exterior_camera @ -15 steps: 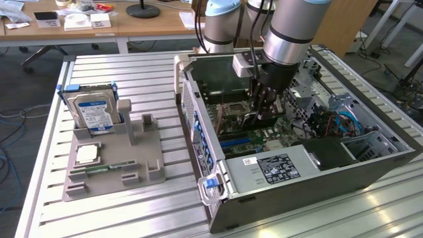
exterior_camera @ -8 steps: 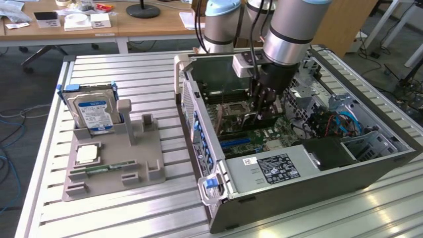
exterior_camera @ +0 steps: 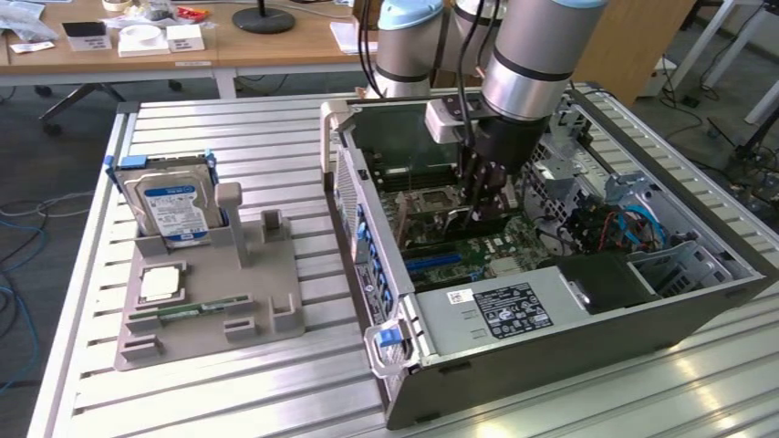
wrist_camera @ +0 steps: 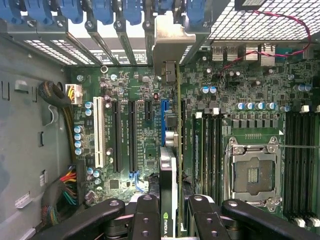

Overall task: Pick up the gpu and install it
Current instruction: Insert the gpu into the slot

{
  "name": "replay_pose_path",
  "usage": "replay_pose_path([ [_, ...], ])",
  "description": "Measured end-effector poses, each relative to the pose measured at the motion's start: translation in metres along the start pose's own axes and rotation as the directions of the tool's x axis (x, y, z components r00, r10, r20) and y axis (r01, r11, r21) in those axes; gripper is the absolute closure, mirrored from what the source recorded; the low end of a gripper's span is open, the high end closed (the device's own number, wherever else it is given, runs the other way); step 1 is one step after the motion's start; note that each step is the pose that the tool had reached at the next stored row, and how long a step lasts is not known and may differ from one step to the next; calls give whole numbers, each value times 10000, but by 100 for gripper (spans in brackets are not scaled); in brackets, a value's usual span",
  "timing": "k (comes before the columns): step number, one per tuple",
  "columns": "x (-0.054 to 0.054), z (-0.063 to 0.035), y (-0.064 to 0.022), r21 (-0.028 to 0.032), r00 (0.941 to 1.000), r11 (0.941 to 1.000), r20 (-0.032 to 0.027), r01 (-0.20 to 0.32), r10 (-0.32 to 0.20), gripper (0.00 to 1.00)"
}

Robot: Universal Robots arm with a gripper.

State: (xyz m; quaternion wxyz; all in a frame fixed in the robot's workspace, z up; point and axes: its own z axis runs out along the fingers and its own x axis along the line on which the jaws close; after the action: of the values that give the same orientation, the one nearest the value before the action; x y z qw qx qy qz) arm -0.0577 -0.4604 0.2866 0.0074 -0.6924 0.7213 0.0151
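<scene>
Between the jaws, clamped edge-on, stands the gpu, a thin green circuit card with a black cooler on one face and a silver metal end bracket. The black multi-link gripper pinches it from both flat sides, so the card hangs vertical with its connector edge facing down toward the board, a hold that suits sliding it into a slot. Directly beyond the jaws, in the wrist view, the card lines up close beside the blue expansion slot on the green motherboard, and its bracket reaches toward the row of blue-clipped rear slot openings; whether the edge has entered a slot I cannot tell.

To one side of the jaws lies the bare silver processor socket and the black memory slots.

All this sits inside the open grey computer case. Well apart from the jaws, a grey moulded holder tray carries a silver hard drive with a blue-white label, a square silver processor and a narrow green memory stick.
</scene>
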Motion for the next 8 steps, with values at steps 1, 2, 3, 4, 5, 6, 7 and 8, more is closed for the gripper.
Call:
replay_pose_path([
  [1,0,0,0,0,10000,10000,0,-1,1,73],
  [2,0,3,1,0,10000,10000,0,-1,1,73],
  [3,1,14,2,4,10000,10000,2,-1,1,73],
  [4,1,28,2,5,10000,10000,1,-1,1,73],
  [5,1,43,1,6,10000,10000,1,0,0,73],
  [6,2,60,1,8,10000,10000,2,1,-1,73],
  [7,2,74,2,10,10000,10000,1,0,0,73],
  [8,3,85,2,10,10000,10000,1,0,0,73],
])
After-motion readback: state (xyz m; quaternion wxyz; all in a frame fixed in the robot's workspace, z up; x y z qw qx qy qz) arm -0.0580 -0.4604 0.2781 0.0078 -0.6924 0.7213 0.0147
